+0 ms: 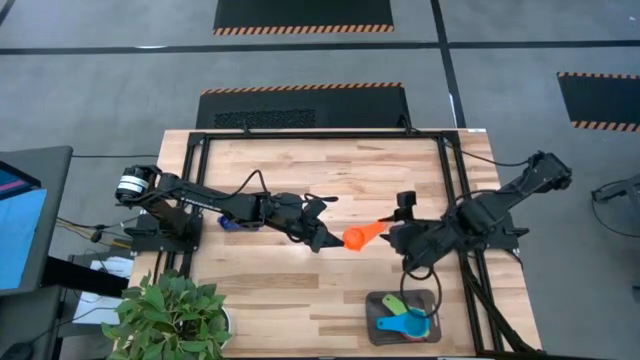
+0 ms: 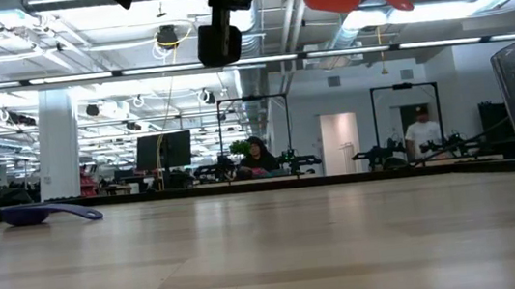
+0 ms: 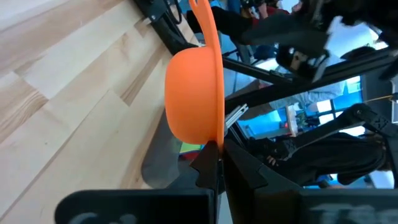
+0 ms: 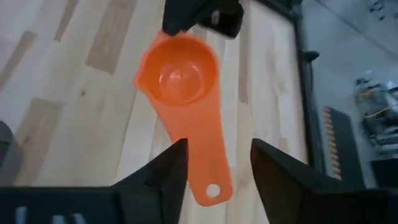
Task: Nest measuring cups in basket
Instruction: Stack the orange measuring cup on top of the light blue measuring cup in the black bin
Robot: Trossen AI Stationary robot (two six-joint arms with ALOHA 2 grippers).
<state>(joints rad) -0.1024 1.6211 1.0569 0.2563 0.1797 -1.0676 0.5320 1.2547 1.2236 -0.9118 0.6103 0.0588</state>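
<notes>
Pale wood-plank table — potted plant at its corner.

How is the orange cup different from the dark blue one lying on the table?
The orange cup is held up in the air, with the left gripper shut on its rim; the dark blue cup lies alone on the table. The orange handle points toward the right gripper, whose fingers stand open either side of it; nothing is near the blue one. Both are small round scoops with flat handles.
</notes>
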